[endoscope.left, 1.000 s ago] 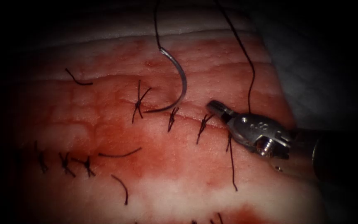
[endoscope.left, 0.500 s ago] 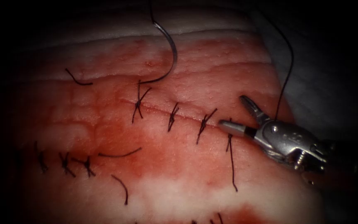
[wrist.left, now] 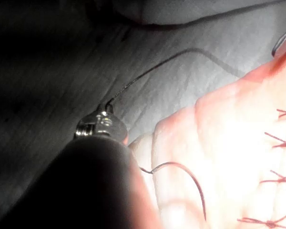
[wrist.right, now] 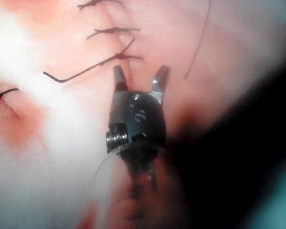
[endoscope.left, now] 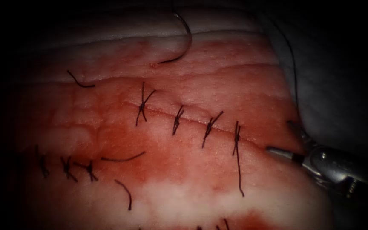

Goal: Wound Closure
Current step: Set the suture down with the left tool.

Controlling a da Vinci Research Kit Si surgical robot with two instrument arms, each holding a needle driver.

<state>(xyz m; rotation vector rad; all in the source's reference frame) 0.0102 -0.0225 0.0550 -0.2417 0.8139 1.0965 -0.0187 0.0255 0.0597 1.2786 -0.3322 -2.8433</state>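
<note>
**stitchbot:** Endoscope view, nearest first: the right tool (endoscope.left: 287,139) sits at the tissue's (endoscope.left: 184,187) right edge, just past the right end of the cut (endoscope.left: 256,144). Jaws spread wide, holding nothing. A second ago it was further in, near the stitches (endoscope.left: 177,120), with the jaws closed; half a second ago they had opened. So it has backed off toward the edge.

**porkbelly_pete:** And the needle?

**stitchbot:** The needle (endoscope.left: 183,40) is now up at the far edge of the tissue, its tip low over the surface, not in the tissue as far as I can see. A second ago it hung right over the cut, tip close to the left stitch. It has been lifted away in steps, trailing the thread (endoscope.left: 294,72) down the right side.

**porkbelly_pete:** Who's holding it?

**stitchbot:** In the left wrist view the left tool (wrist.left: 101,125) has thread running off it, but I can't tell how its jaws stand.

**porkbelly_pete:** Meaning for the job?

**stitchbot:** My guess: four knots along the cut, edges together, so this line looks about done.

**porkbelly_pete:** Surroundings?

**stitchbot:** Wet red fluid (endoscope.left: 150,149) on the tissue, loose cut ends (endoscope.left: 124,158), grey cloth (endoscope.left: 337,64) beyond the right edge.
</note>
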